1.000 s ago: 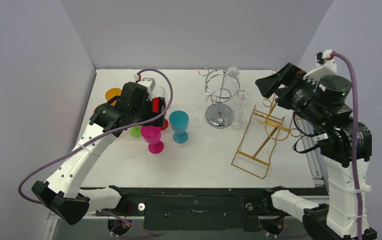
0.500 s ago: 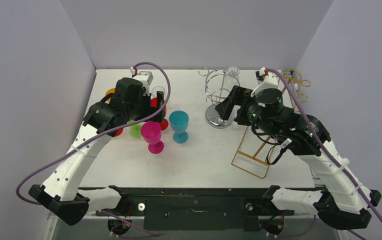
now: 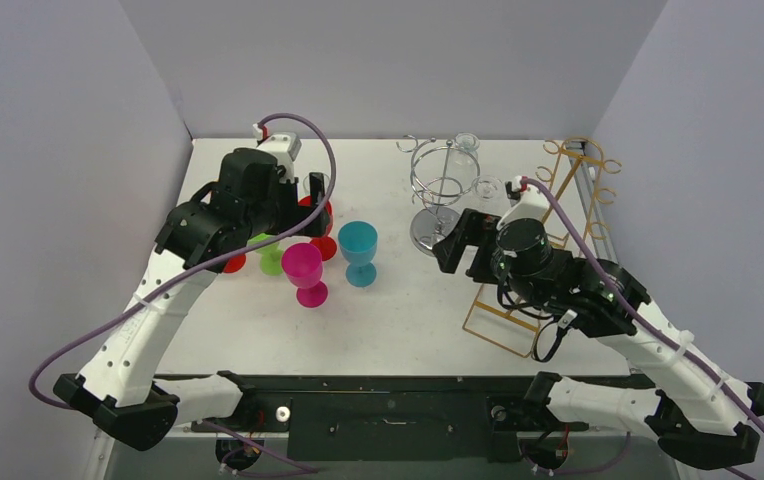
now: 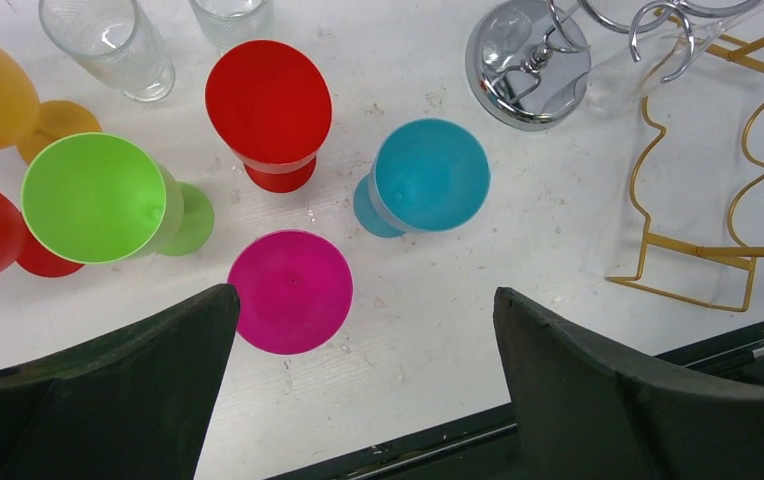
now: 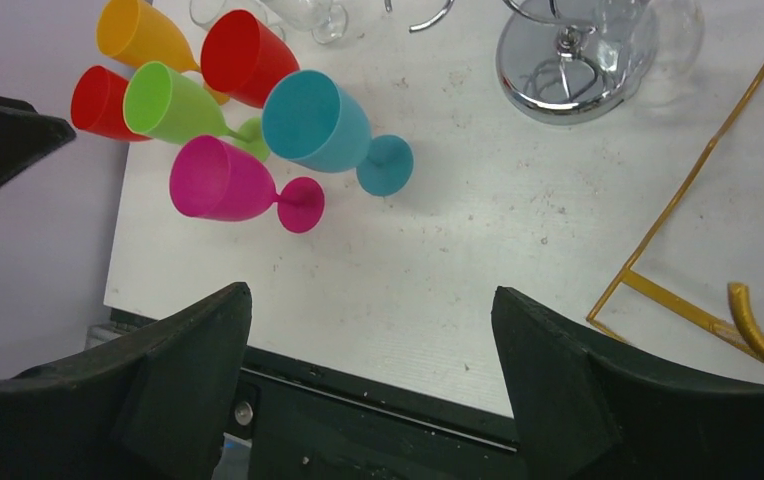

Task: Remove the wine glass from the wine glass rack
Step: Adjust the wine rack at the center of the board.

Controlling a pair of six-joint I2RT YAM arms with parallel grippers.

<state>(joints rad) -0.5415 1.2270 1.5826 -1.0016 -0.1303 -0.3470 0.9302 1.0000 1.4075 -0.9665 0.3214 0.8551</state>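
Observation:
The chrome wine glass rack [image 3: 436, 190] stands at the back middle of the table; its round base shows in the left wrist view [image 4: 528, 60] and the right wrist view [image 5: 573, 50]. Clear wine glasses hang from it, one foot ring showing at its right [image 3: 486, 187], with a bowl beside the base [image 5: 673, 40]. My right gripper [image 3: 455, 243] is open and empty, just in front and right of the rack base; in its own view [image 5: 370, 300] it is over the table's front edge. My left gripper [image 3: 288, 215] is open and empty above the coloured goblets [image 4: 363, 300].
Magenta [image 3: 305, 270], teal [image 3: 359, 250], green [image 3: 271, 258] and red [image 3: 315, 215] plastic goblets stand left of middle, with clear tumblers [image 4: 108, 45] behind them. A gold wire rack [image 3: 543, 265] leans at the right, under my right arm. Walls close the left, back and right.
My right arm has swung down from high on the right to low in front of the chrome rack. My left gripper has risen a little above the goblets.

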